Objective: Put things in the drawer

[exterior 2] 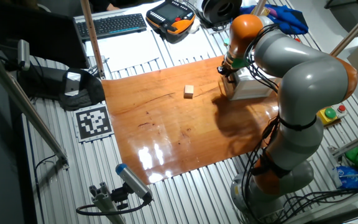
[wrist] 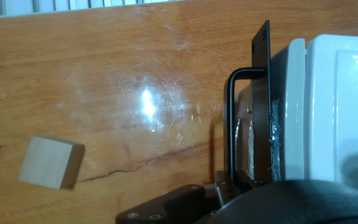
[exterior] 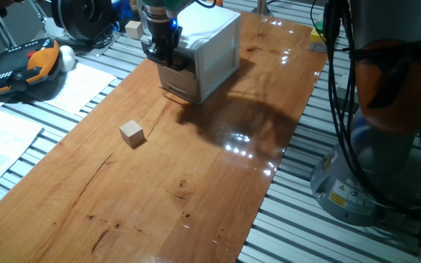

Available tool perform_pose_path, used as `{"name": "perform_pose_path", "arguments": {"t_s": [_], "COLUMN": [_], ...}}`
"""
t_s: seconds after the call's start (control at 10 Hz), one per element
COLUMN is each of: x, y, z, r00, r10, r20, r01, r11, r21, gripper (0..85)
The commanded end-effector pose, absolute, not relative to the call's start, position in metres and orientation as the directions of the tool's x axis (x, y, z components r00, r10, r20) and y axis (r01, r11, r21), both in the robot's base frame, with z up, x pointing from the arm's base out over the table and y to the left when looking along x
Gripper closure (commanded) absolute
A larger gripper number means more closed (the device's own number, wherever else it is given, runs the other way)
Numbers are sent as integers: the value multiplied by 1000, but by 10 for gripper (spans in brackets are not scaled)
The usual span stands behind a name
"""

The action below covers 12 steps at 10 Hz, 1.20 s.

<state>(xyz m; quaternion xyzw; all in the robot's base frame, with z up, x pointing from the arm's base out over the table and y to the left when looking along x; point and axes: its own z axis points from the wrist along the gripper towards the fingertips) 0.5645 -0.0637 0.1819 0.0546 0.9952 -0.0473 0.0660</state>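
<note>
Drawer (exterior: 175, 71) is seen at the upper front of the white cabinet (exterior: 214, 45), apparently barely out; its dark handle bar (wrist: 234, 118) is viewed edge-on in the hand view. Gripper (exterior: 159, 50) is placed right at that handle, on the cabinet's front side. Fingers are nearly closed, most likely on the handle. Cube (exterior: 132, 133) is left on the wooden table (exterior: 196, 190), well apart, on the open side. Nothing is seen between them.

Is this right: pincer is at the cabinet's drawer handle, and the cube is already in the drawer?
Not quite. The pincer is at the cabinet handle, but the cube sits on the table, apart from the cabinet; both fixed views show it.
</note>
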Motion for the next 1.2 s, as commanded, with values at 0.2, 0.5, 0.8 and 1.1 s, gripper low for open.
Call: {"name": "perform_pose_path", "arguments": {"t_s": [0.2, 0.5, 0.8, 1.1], "x": [565, 566, 566, 567], "y": [-61, -58, -55, -50], "z": [180, 178, 177, 179], "r00": [-985, -985, -985, -985], "r10": [103, 104, 101, 100], "r20": [-136, -138, -139, -138], "r01": [115, 117, 113, 112], "r11": [990, 990, 990, 990], "r21": [-87, -85, -85, -86], "gripper": [850, 850, 850, 850]}}
